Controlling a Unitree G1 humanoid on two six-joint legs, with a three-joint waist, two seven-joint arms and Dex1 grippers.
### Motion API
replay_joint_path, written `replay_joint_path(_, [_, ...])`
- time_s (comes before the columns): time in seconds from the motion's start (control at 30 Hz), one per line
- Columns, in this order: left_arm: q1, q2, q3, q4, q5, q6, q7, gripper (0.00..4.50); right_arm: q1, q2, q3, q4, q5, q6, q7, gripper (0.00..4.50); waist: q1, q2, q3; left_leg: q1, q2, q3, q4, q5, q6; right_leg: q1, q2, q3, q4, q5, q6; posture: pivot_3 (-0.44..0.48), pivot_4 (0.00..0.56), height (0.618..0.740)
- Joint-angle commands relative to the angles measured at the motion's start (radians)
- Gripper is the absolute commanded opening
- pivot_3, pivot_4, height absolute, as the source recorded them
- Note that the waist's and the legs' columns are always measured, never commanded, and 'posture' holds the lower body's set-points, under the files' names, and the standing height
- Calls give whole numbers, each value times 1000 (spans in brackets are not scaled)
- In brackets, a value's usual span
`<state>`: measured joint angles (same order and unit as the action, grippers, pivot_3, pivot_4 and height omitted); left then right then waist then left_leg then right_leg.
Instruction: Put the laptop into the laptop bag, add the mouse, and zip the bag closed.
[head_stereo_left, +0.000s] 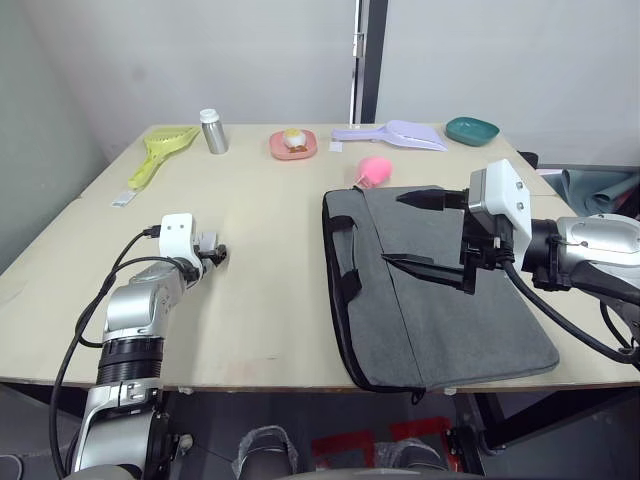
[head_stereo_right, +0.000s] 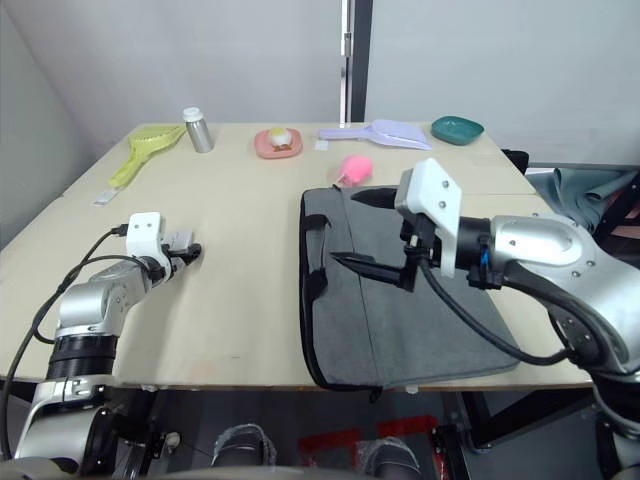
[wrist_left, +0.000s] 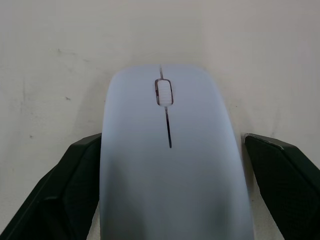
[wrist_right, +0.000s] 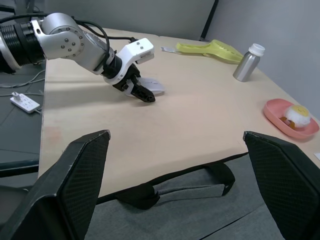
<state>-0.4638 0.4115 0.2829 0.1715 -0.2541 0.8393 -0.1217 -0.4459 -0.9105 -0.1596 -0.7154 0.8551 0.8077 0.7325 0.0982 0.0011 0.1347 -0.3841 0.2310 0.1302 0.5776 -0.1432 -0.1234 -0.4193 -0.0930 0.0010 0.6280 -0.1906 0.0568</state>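
Mouse: we saw the mouse (wrist_left: 167, 150) as a smooth, pale oval shell with a grey scroll wheel and a thin dark centre seam, lying flat on the desk (head_stereo_left: 270, 260), well apart from the bag.
Laptop bag: the laptop bag (head_stereo_left: 450, 310) was a flat grey fabric rectangle with black edging and black strap handles (head_stereo_left: 345, 265), lying on the desk's right half.
Left gripper: the left gripper (wrist_right: 142, 90) reached low over the desk, its black fingers (wrist_left: 65, 190) straddling the mouse, one touching its side, the other just clear.
Right gripper: the right gripper (head_stereo_left: 425, 232) hovered above the bag, its fingers (head_stereo_left: 420, 268) spread wide and holding nothing, pointing towards the robot's left.
Beyond: a pink rubber bulb (head_stereo_left: 376, 168) sat just behind the bag.
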Motion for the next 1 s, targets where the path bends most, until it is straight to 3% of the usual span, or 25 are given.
replay_joint_path(0.03, [4,11,8,39,4,-21,-18,3708,-1,-19,-42,-16,10,-7,-6,4500,0,0,0,0,0,0,0,0,0,0,0,0,0,-1,2,0,150,740])
replay_joint_path(0.1, [-5,39,22,54,2,-23,-36,2950,1,-24,-43,-13,13,-7,-6,4500,1,0,0,0,0,0,-1,0,0,-1,0,0,-1,-3,6,0,150,740])
replay_joint_path(0.23, [-17,122,18,84,-6,-22,-127,2875,20,-34,-55,-3,22,0,-4,4500,-3,0,1,-1,0,0,-2,0,0,-1,0,0,-3,-3,5,0,150,740])
replay_joint_path(0.33, [-18,212,-24,106,-23,-74,-297,2875,21,-31,-62,17,42,42,-40,4500,-10,1,1,-3,0,1,-3,0,-1,-4,1,1,-6,-1,2,0,150,740])
replay_joint_path(0.47, [26,364,-113,103,-39,-283,-687,2875,-45,48,-40,71,185,216,-240,4500,-9,-1,1,-12,0,0,-5,0,-3,-8,1,-1,-13,0,1,0,150,740])
replay_joint_path(0.53, [39,418,-144,136,-21,-402,-817,2875,-77,97,-27,94,250,296,-348,4500,-5,-1,2,-19,0,1,-7,3,-7,-15,2,-1,-14,1,0,0,150,740])
replay_joint_path(0.63, [26,489,-153,203,-60,-583,-1099,2875,-120,240,25,135,345,418,-606,4500,-3,-1,2,-17,0,1,-14,4,-10,-15,2,-2,-16,0,-2,0,150,740])
replay_joint_path(0.73, [-31,512,-193,227,-99,-641,-1331,2875,-138,391,93,152,369,508,-822,4500,0,0,2,-15,1,1,-17,4,-12,-16,3,-3,-15,-1,-3,0,150,740])
replay_joint_path(0.87, [-89,505,-287,242,-54,-723,-1470,2875,-136,523,145,182,333,586,-970,4500,9,0,2,-15,0,1,-17,4,-14,-15,2,-3,-14,-2,-4,0,150,740])
replay_joint_path(1.0, [-109,504,-374,224,-64,-782,-1493,2875,-129,590,159,233,271,606,-1021,4500,4,0,2,-15,0,2,-17,4,-14,-16,2,-2,-13,-1,-3,0,150,740])
